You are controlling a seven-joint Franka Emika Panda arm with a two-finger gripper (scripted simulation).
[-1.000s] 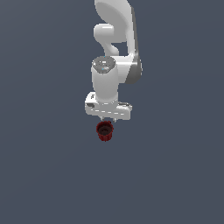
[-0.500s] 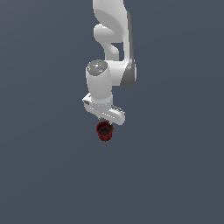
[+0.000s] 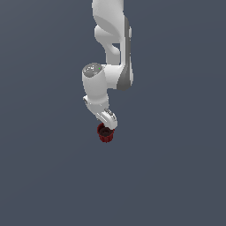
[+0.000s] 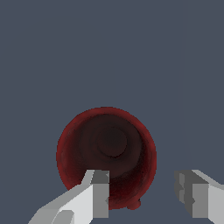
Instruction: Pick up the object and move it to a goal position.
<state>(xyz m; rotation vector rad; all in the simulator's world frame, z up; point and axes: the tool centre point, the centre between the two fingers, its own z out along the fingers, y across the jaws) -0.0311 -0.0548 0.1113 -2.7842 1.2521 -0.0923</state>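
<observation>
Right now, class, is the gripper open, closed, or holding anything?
Gripper: open, holding nothing; its fingers are spread above the red cup.

A dark red cup (image 4: 106, 153) stands upright on a plain grey surface (image 4: 52, 57), its brownish inside open to the camera. The gripper (image 4: 146, 194) hangs above with jaws apart; one finger (image 4: 98, 192) overlaps the cup's rim, the other sits beside it.
</observation>
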